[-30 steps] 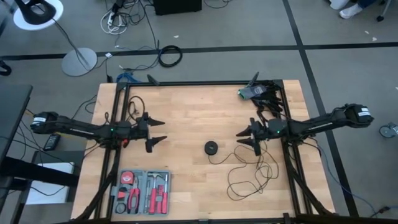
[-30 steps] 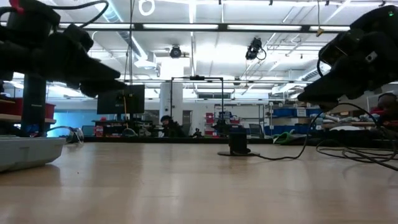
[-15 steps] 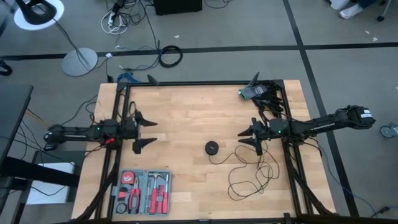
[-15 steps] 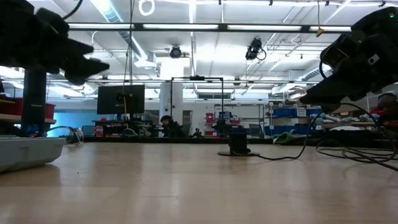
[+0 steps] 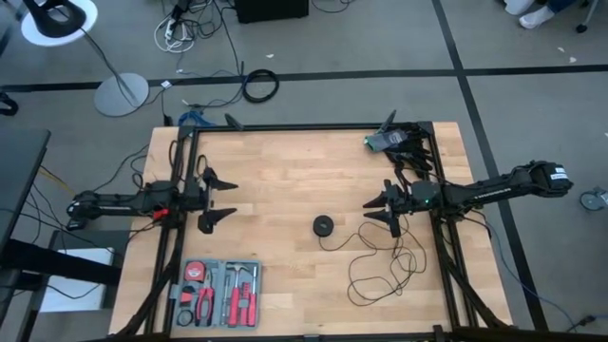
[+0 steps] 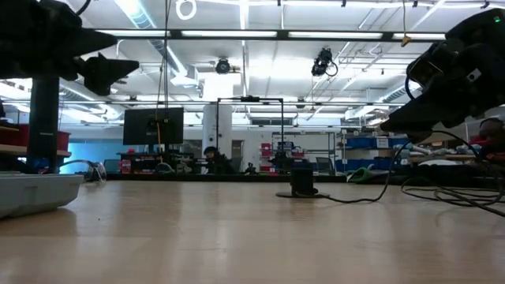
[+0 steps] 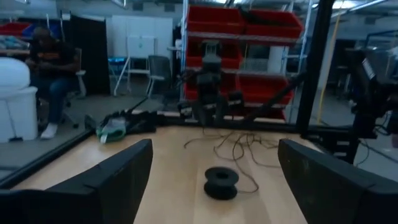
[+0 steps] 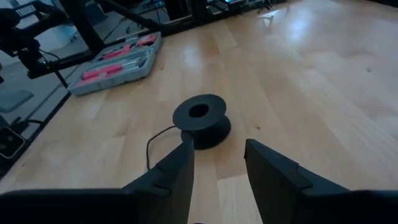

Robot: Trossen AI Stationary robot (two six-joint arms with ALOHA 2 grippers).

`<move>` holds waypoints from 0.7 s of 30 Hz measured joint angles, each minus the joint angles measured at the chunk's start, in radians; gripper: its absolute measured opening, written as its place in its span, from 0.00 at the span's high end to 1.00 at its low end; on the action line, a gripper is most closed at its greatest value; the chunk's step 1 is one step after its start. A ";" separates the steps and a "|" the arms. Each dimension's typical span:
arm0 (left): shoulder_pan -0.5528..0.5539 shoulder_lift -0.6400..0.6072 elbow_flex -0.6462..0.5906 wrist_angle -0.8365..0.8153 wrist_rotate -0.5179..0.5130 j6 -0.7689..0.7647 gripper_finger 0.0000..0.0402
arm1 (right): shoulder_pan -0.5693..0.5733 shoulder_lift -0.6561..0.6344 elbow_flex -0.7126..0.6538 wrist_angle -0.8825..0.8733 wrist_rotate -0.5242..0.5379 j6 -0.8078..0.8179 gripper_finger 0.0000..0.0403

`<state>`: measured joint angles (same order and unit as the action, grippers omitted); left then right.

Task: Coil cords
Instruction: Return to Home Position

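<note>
Small round black spool [image 5: 324, 225], thin black cord [image 5: 383, 263] sprawled loose beside it; left end effector [image 5: 226, 199] gaping empty well away, right end effector [image 5: 370, 210] half-open, empty, near it.

The wooden table [image 5: 285, 166] holds a black spool [image 5: 324, 226] at centre, its loose cord [image 5: 378, 269] lower right, a tool case [image 5: 217, 293] lower left and a cable bundle [image 5: 391, 141] upper right.

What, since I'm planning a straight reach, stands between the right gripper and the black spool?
Nothing visible does. The right gripper, open, faces the spool across bare table. The cord leaves the spool's side and loops away from that line.
</note>
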<state>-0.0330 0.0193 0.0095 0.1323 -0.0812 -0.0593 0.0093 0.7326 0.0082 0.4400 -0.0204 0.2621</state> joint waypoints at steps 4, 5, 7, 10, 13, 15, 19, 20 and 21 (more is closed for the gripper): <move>0.000 0.000 0.000 0.046 0.013 0.005 0.12 | 0.002 0.000 0.000 0.007 0.000 0.024 0.64; 0.000 -0.001 0.000 0.046 0.013 0.011 0.12 | 0.002 0.000 0.000 0.007 0.000 0.030 0.64; 0.000 0.000 0.000 0.046 0.013 0.027 0.12 | 0.002 0.000 0.000 0.007 0.000 0.033 0.64; 0.000 0.000 0.000 0.052 0.014 0.027 0.12 | 0.002 0.000 0.000 0.007 0.000 0.033 0.64; 0.000 0.000 0.000 0.071 0.015 -0.065 0.12 | 0.002 0.000 -0.001 0.007 0.000 0.032 0.64; 0.000 0.000 0.000 0.083 0.015 -0.099 0.12 | 0.002 0.000 -0.001 0.007 0.000 0.032 0.64; 0.000 0.000 0.001 0.061 0.015 -0.001 0.12 | 0.002 0.000 -0.001 0.008 0.000 0.032 0.64; 0.000 0.000 0.001 0.054 0.015 0.015 0.12 | 0.002 0.000 -0.001 0.008 0.000 0.035 0.64; 0.000 0.000 0.001 0.051 0.015 0.022 0.12 | 0.002 0.000 -0.001 0.008 0.000 0.045 0.64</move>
<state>-0.0330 0.0189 0.0105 0.1831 -0.0664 -0.0378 0.0113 0.7326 0.0074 0.4480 -0.0204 0.3074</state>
